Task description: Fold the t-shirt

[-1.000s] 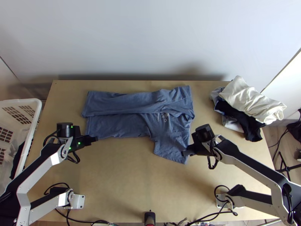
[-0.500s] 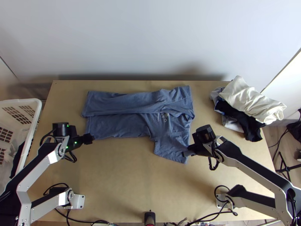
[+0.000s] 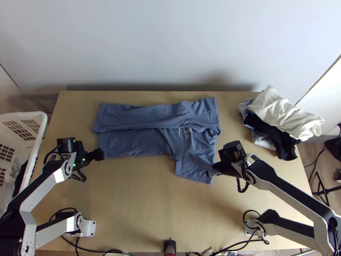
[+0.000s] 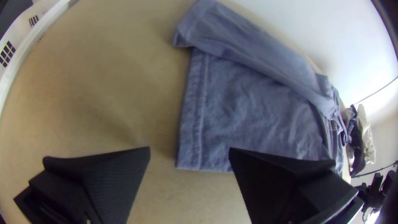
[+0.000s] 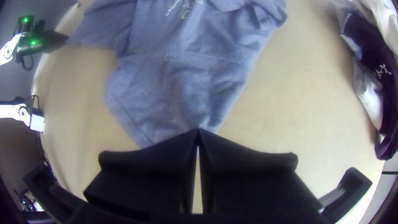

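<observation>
- The left arm (image 3: 44, 187) is bent at the elbow, its gripper (image 3: 100, 154) pointing inward.
- Green lights glow on the left wrist (image 3: 67, 146).
- In the left wrist view, the two fingers (image 4: 112, 182) stand wide apart.
- The right arm (image 3: 283, 193) slants inward, its gripper (image 3: 209, 173) aimed toward the middle.
- In the right wrist view, the fingers (image 5: 166, 159) meet at their tips.

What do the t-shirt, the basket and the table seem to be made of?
T-shirt: soft, matt knit, probably cotton; it creases loosely and has a stitched hem.
Basket: white, smooth, likely moulded plastic, given the regular square holes.
Table: light wood, perhaps plywood, judging by its flat, pale-brown top.
</observation>
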You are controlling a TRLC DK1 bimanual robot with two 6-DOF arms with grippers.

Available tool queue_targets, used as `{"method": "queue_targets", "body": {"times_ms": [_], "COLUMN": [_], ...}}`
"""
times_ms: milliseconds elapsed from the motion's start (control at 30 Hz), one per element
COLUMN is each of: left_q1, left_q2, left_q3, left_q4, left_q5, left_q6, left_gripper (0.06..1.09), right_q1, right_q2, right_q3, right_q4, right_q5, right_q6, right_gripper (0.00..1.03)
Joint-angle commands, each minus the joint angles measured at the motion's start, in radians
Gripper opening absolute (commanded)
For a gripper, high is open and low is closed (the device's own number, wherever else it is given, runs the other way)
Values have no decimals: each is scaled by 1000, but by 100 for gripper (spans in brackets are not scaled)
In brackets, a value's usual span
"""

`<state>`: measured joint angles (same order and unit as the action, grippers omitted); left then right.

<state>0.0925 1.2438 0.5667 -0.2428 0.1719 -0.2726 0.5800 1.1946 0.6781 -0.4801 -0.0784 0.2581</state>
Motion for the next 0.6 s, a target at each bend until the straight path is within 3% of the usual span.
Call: {"method": "queue_targets", "body": {"times_ms": [0, 233, 267, 300, 333, 567], "left_q1": [-57, -175, -185, -185, -178, -77], "left_q2": [0, 9, 8, 6, 11, -66], "left_q3": [1, -28, -39, -54, -67, -11], "left_q4": [25, 40, 60, 109, 151, 57], "left_q5": [0, 0, 0, -2, -20, -43], "left_q6": [-43, -65, -65, -74, -99, -103], "left_gripper": [98, 94, 76, 34, 9, 9], "right_q1": [-3, -3, -3, -3, -3, -46], "right_q2": [-9, -9, -10, -10, -12, -33], "right_q3": [-2, 5, 5, 5, 5, 55], "right_q4": [-3, -6, -6, -9, -12, -43], "right_q5": [0, 0, 0, 0, 0, 0], "right_q6": [3, 4, 4, 4, 4, 4], "right_gripper": [3, 3, 3, 3, 3, 3]}}
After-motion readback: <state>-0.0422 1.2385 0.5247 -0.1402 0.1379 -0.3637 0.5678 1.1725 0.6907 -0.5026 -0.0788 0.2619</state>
